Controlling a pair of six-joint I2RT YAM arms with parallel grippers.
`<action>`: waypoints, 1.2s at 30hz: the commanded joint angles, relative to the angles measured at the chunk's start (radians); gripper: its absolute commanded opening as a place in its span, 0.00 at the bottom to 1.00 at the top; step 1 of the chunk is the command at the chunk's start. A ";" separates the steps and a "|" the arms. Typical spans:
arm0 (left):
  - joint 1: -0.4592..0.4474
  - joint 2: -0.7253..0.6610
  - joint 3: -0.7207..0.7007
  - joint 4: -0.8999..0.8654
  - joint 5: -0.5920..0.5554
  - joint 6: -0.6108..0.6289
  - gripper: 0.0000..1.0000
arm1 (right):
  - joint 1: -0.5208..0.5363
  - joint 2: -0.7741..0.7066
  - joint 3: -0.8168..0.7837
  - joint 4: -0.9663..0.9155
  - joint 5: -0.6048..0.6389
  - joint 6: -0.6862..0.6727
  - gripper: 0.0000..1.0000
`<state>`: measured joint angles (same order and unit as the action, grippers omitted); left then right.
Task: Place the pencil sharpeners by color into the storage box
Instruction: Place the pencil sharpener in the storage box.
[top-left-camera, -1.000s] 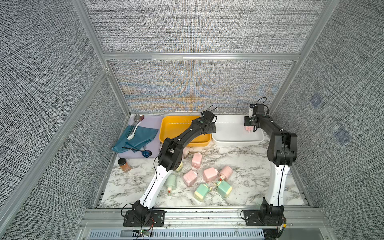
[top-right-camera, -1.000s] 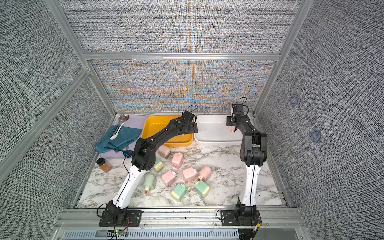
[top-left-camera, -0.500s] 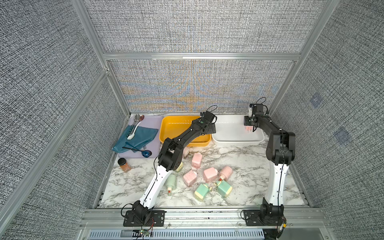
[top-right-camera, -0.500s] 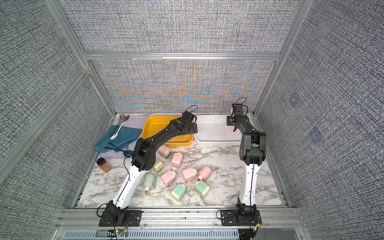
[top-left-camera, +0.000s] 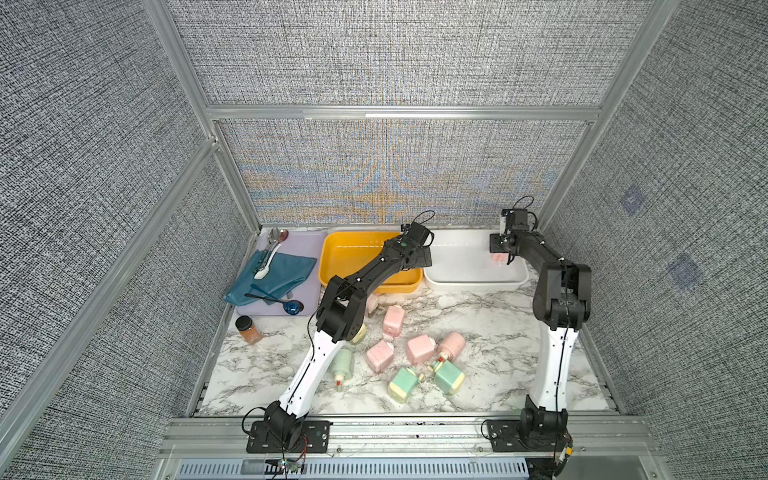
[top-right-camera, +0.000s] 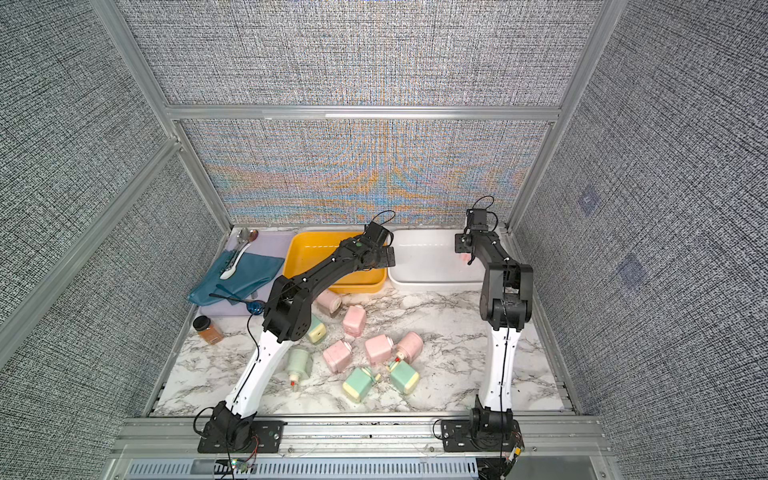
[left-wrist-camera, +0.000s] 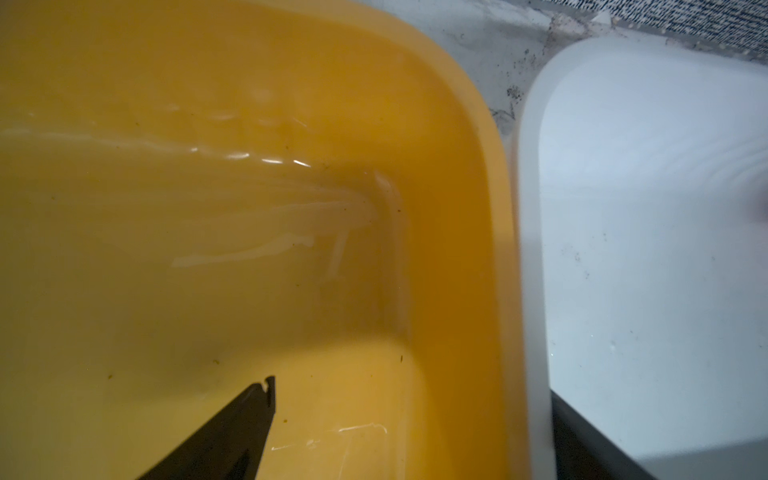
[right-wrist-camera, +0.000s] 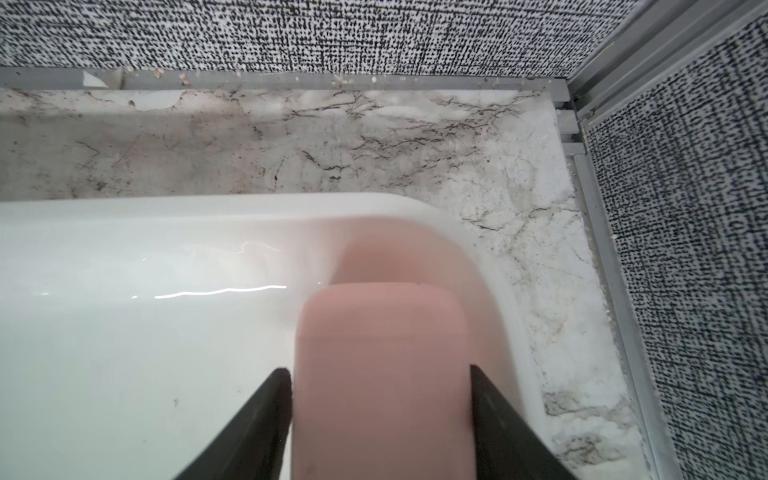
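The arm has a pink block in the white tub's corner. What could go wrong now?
The right tool grips the pink sharpener close to the corner of the white bin; as it opens, a finger might scrape the wall or tip the block. The left arm overlaps a green sharpener in both top views; swinging back might knock it.

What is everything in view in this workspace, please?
Yellow bin: one, yellow, back centre.
White bin: one, white, back right.
Pink sharpeners: five, pink, loose on the table.
Held sharpener: one, pink, inside the white bin.
Green sharpeners: four, mint and cream, on the table.
Jar: one, brown, black lid, left side.
Tray: one, lavender, back left.
Cloth: one, blue, on the tray.
Spoons: about four, mixed, on cloth and tray.
Left gripper: open, over the yellow bin.
Right gripper: closed on the held sharpener.
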<state>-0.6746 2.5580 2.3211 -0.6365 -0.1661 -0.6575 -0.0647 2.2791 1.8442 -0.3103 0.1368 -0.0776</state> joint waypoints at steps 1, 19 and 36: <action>0.000 0.005 0.009 -0.019 -0.015 0.015 0.99 | 0.002 -0.019 -0.008 0.000 0.020 0.003 0.66; 0.000 0.000 0.029 -0.017 0.004 0.042 0.99 | 0.012 -0.046 -0.005 -0.005 0.041 -0.036 0.68; -0.002 -0.109 -0.020 -0.034 0.105 0.092 0.99 | 0.058 -0.264 -0.271 0.192 0.112 0.064 0.99</action>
<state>-0.6758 2.4771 2.3226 -0.6693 -0.0757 -0.5896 -0.0116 2.0487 1.6207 -0.2043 0.2066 -0.0860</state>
